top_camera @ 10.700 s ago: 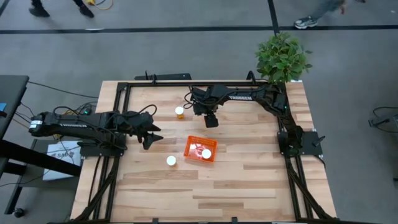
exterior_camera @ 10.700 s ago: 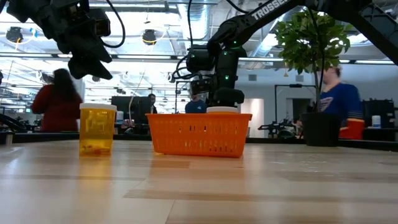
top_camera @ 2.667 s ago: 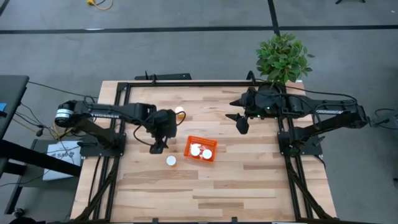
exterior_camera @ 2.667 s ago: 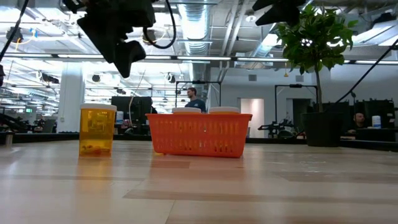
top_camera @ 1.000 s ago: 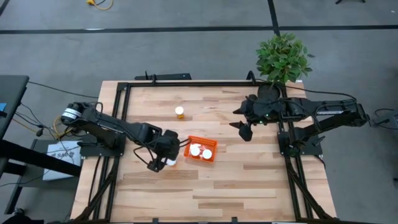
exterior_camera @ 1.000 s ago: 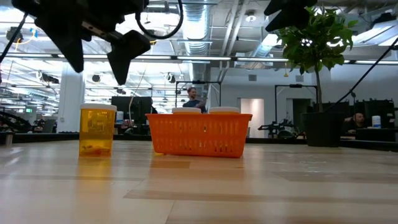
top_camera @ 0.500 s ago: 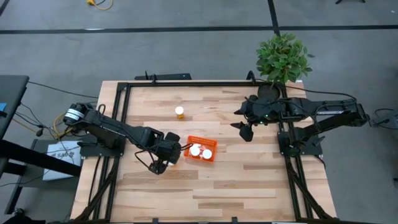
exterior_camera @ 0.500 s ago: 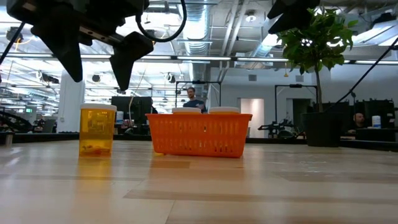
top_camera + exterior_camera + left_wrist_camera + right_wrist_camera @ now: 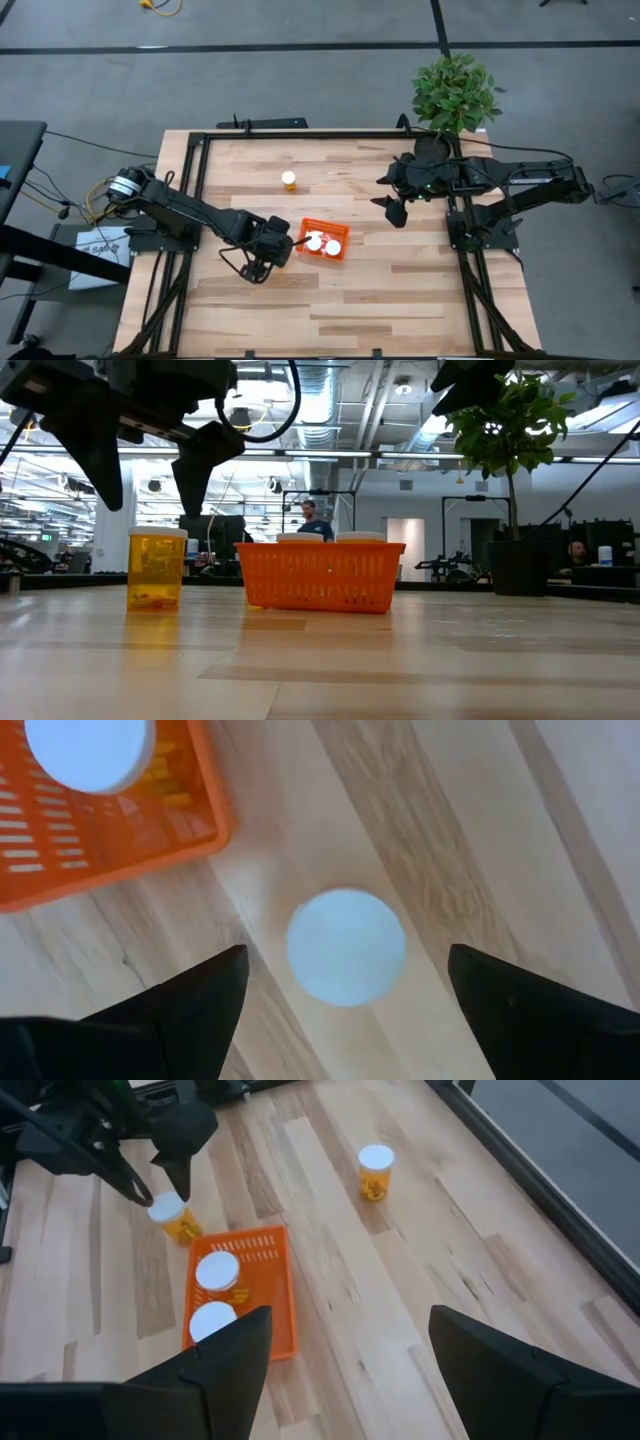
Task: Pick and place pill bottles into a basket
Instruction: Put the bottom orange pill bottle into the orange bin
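A pill bottle (image 9: 155, 568) with an orange body and a white cap (image 9: 346, 946) stands upright on the table just left of the orange basket (image 9: 320, 575). My left gripper (image 9: 150, 500) hovers open directly above it, pointing down. One finger stands on either side of the cap, and neither touches it. Two white-capped bottles (image 9: 217, 1270) stand in the basket (image 9: 322, 240). Another bottle (image 9: 288, 180) stands alone toward the far edge. My right gripper (image 9: 395, 210) waits open and empty at the right, above the table.
A potted plant (image 9: 455, 92) stands at the far right corner. A black frame (image 9: 300, 133) runs along the table's edges. Bare wood lies on the near half of the table (image 9: 340, 310). People show in the room beyond the table (image 9: 310, 520).
My left gripper has shifted slightly toward the basket and come down a little. It now stands over the bottle beside the basket and hides that bottle in the high view. The bottles and the basket have not moved.
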Available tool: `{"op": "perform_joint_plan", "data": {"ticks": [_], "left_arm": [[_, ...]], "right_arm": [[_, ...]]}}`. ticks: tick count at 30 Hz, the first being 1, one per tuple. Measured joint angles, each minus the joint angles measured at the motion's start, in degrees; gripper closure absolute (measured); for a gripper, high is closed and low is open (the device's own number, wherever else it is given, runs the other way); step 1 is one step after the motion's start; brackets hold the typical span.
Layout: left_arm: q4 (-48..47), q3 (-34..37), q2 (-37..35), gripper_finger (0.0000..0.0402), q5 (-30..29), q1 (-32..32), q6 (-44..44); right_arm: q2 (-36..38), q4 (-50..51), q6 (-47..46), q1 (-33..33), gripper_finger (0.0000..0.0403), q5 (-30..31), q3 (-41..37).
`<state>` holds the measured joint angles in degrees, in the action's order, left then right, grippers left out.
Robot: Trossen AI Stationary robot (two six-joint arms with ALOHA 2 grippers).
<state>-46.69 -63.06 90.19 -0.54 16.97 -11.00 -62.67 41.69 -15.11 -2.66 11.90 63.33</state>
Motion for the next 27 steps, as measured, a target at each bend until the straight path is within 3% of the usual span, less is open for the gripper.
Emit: {"op": "perform_joint_plan", "data": {"ticks": [27], "left_arm": [[5.12, 3.62, 0.6, 0.0067, 0.01, -1.01, -2.16]], "right_arm": [[0.0, -0.09, 0.02, 0.0, 0.0137, 0.17, 0.0]]}}
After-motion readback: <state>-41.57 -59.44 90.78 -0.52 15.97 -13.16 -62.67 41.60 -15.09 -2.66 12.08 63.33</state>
